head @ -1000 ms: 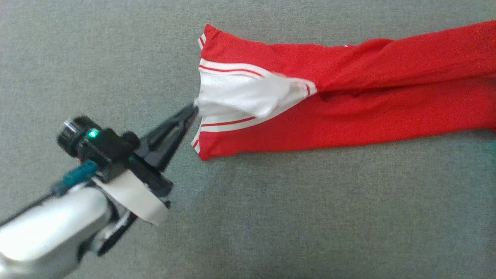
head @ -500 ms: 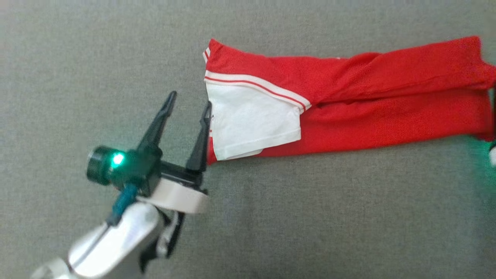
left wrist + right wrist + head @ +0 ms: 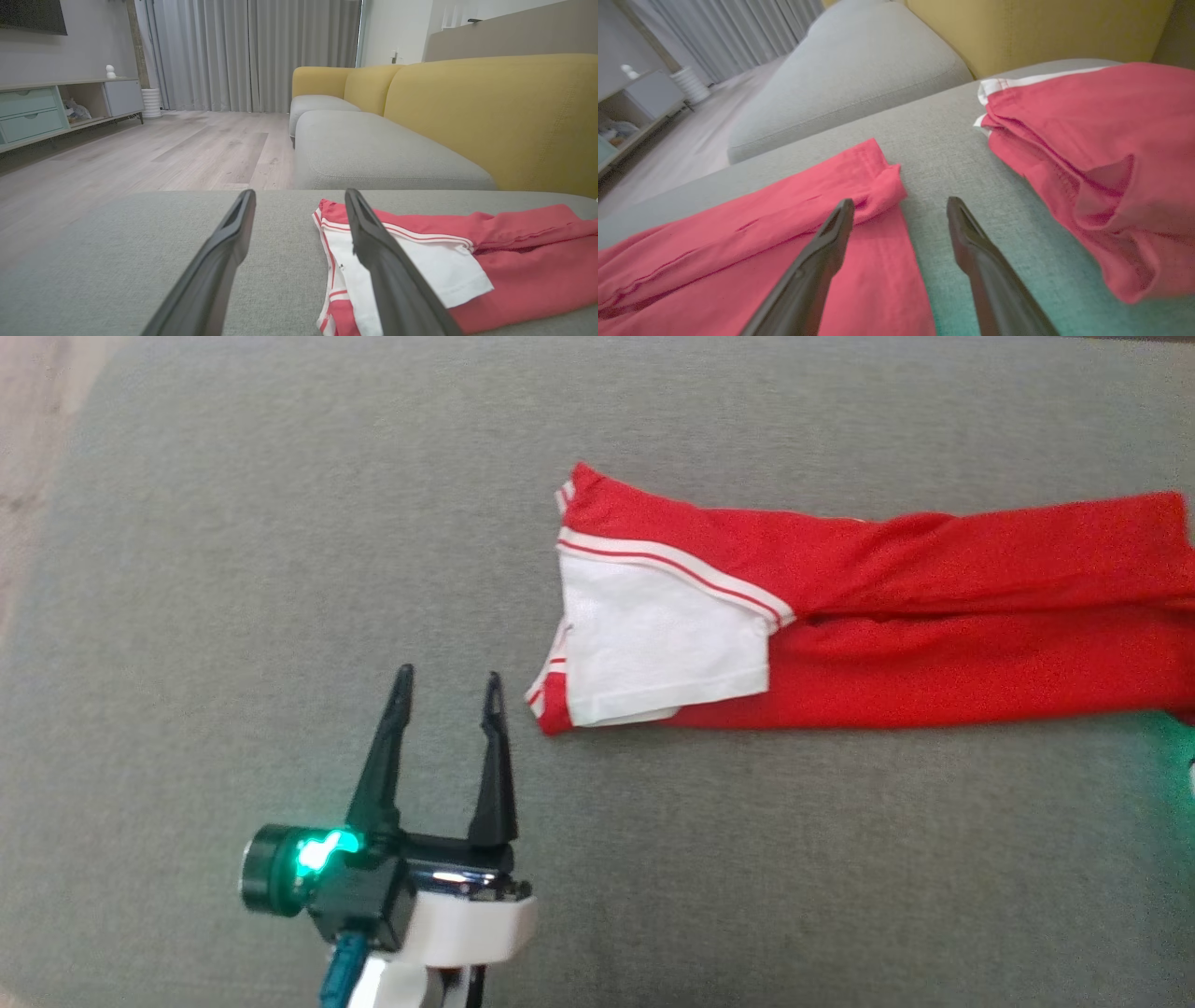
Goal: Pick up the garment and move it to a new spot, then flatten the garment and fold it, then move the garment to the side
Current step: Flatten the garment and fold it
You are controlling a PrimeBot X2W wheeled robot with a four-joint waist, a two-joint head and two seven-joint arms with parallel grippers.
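Observation:
The garment (image 3: pixel 934 635), red with white stripes and a white sleeve folded over at its left end, lies stretched flat across the grey cushion (image 3: pixel 280 569). My left gripper (image 3: pixel 448 677) stands open just left of and below that end, apart from the cloth. In the left wrist view the left gripper (image 3: pixel 300 193) holds nothing and the garment (image 3: pixel 523 261) lies to the right of its fingers. My right gripper (image 3: pixel 901 201) is open at the other end of the garment (image 3: pixel 761 242). Its left finger hangs over the red hem and nothing is between the fingers.
A second red cloth with white trim (image 3: pixel 1087 154) lies bunched to the right of the right gripper. A yellow sofa back (image 3: pixel 490 116) rises behind the cushions. Wooden floor (image 3: pixel 140 154) and a low cabinet (image 3: pixel 32 112) lie beyond the cushion's left edge.
My left gripper let go of the white sleeve, opened and drew back from it. The sleeve dropped flat. The head camera also shifted.

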